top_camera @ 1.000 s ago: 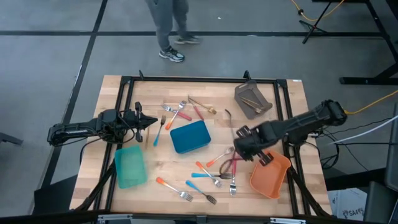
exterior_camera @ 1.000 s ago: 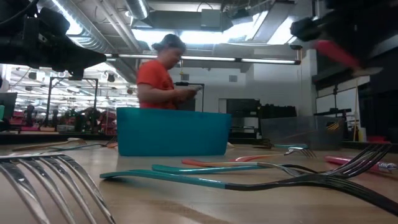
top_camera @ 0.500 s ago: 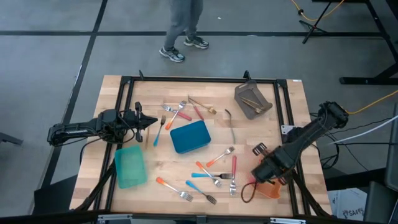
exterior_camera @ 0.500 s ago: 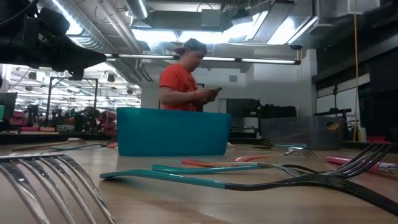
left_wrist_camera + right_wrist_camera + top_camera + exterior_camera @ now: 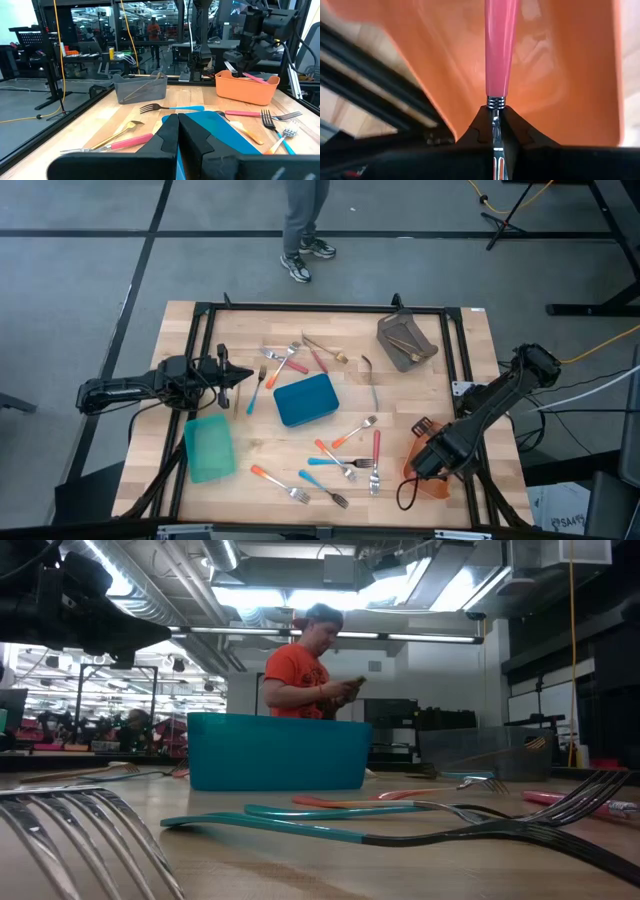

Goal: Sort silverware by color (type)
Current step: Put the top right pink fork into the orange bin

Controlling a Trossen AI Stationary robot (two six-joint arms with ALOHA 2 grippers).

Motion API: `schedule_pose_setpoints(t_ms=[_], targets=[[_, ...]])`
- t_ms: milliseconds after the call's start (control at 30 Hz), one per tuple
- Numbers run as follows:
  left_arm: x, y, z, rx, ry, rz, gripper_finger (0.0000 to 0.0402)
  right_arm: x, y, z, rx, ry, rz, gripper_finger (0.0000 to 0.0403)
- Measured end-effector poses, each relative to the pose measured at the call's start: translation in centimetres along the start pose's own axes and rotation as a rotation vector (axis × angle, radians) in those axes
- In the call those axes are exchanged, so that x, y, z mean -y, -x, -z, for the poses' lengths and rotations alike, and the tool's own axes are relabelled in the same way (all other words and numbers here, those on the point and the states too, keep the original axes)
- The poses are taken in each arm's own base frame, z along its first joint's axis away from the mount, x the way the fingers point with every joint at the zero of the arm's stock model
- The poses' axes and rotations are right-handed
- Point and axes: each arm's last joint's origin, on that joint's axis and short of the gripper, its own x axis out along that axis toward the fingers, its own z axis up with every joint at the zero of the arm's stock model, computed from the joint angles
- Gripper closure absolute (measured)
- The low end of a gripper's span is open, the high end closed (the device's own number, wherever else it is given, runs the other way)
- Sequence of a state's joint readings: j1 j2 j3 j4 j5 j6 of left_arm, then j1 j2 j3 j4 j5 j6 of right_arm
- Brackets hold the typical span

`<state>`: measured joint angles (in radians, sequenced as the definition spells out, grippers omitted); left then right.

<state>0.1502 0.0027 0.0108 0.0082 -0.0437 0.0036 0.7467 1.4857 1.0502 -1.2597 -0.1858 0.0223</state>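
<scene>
The worktop carried four bins and most of the silverware, so sorting appeared to be at an early stage. The blue bin sat near the centre and the teal bin toward the left front; no utensil could be made out in either from the high view. The orange bin stood at the right front corner, largely covered by the right arm, and the grey bin at the far right held what looked like one or two gold pieces, judged to be the only sorted items apart from the one in hand. The right gripper hung over the orange bin with its fingers clamped on the metal neck of a pink-handled utensil, whose handle pointed down into the bin; this piece was judged about to be deposited. The left gripper waited at the left side of the worktop, fingers pressed together and holding nothing. Unsorted silverware lay in two loose groups: a far cluster just beyond the blue bin, with blue, pink and gold pieces, and a near cluster between the blue and orange bins, with orange, blue and red-handled forks and spoons. A lone dark-headed utensil lay between the blue and grey bins. By this reckoning roughly a dozen pieces remained to be picked up and binned.
</scene>
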Motion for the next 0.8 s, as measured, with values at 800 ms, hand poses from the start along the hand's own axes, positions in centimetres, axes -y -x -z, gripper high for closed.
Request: schedule_pose_setpoints(t_ms=[800], targets=[[0.0,0.0,0.01,0.0,0.0,0.0,0.0399,-0.01,-0.1,-0.56,0.057,-0.231,-0.018,0.0402]])
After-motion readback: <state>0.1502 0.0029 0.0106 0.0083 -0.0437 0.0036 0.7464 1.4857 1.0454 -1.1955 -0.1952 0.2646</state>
